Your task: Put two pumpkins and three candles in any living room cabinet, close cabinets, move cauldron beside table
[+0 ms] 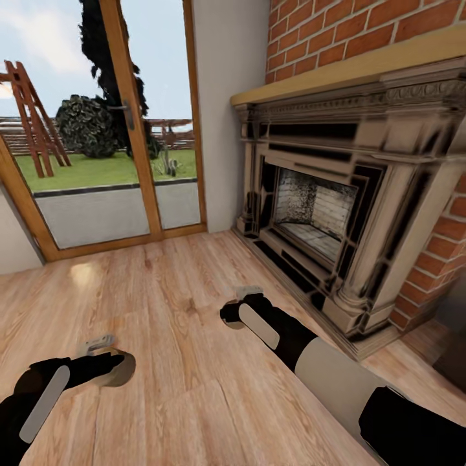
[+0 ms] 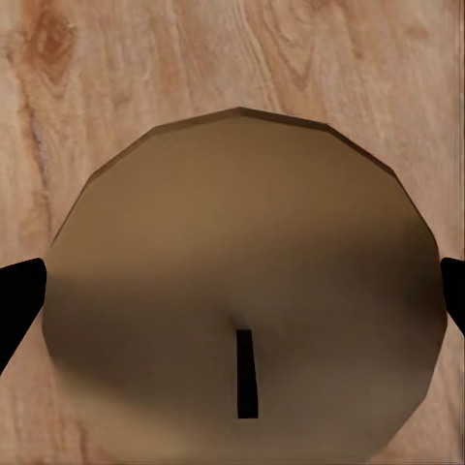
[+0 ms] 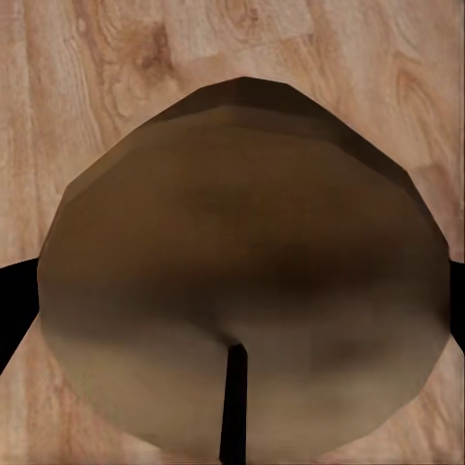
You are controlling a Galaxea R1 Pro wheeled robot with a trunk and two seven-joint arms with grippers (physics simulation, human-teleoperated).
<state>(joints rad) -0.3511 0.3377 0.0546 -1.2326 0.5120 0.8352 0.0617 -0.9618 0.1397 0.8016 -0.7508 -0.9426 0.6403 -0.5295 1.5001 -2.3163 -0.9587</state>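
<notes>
1. Over the light wood plank floor (image 1: pixel 181 310), both arms are reaching forward and pointing downward, each with a candle in its gripper.
2. Low at the robot's left, the left gripper (image 1: pixel 107 362) is hanging just above the boards, its black forearm lying nearly level; the left candle (image 2: pixel 242 291) is sitting between the dark fingertips (image 2: pixel 17 295), which are pressing in at its two sides, wick slot facing the wrist camera.
3. Further forward, the right arm is stretching out straight toward the fireplace (image 1: pixel 336 200), white sleeve and black wrist in one line, and the right gripper (image 1: pixel 236 316) is pinching the right candle (image 3: pixel 242 271) in the same way, flat top up toward its camera.
4. Behind both hands, the glass door (image 1: pixel 110 129) is showing the lawn, and red brick (image 1: pixel 362 32) is rising above the mantel.
</notes>
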